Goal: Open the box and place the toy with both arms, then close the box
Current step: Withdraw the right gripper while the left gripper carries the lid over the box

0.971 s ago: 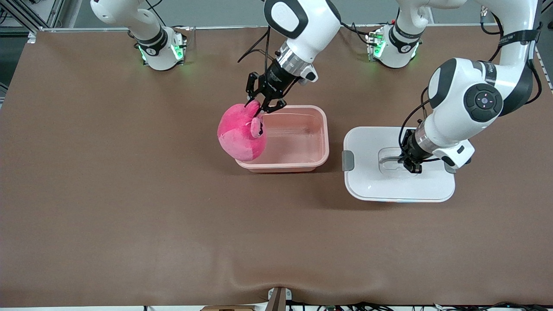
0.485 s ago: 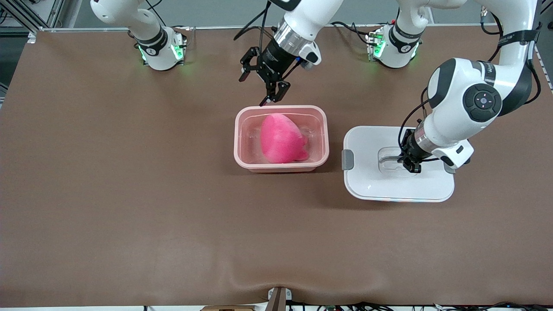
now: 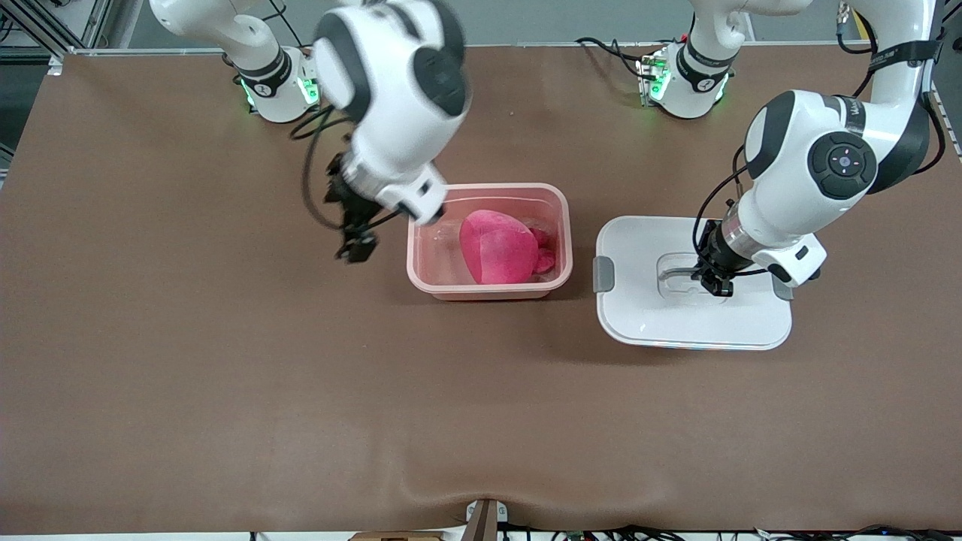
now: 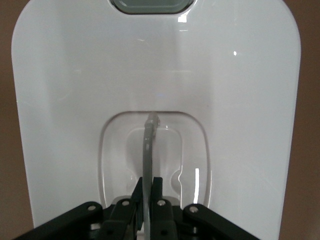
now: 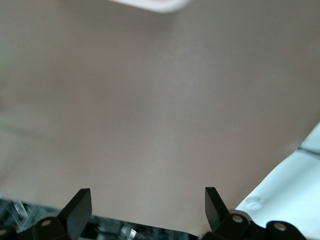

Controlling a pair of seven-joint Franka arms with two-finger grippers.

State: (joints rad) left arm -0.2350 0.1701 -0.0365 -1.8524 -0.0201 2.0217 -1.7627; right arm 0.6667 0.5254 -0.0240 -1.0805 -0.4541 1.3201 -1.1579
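The pink box (image 3: 418, 259) stands open mid-table with the pink plush toy (image 3: 496, 254) lying inside it; its eyes do not show. My right gripper (image 3: 355, 246) is open and empty, high over the table beside the box, toward the right arm's end. In the right wrist view the gripper (image 5: 146, 200) has its fingers wide apart over bare brown table. The white lid (image 3: 639, 308) lies beside the box toward the left arm's end. My left gripper (image 3: 712, 284) is shut on the lid's clear handle (image 4: 148, 145), which also shows between the gripper's (image 4: 147, 187) fingers.
A grey clip (image 3: 603, 275) sits on the lid's edge facing the box; one also shows in the left wrist view (image 4: 152, 5). The two arm bases (image 3: 278, 86) (image 3: 680, 83) stand along the table's edge farthest from the front camera. The brown cloth (image 3: 451, 421) covers the table.
The right gripper held the toy over the box's rim, let it drop into the box, rose, then swung out beside the box toward the right arm's end. The left gripper stayed on the handle.
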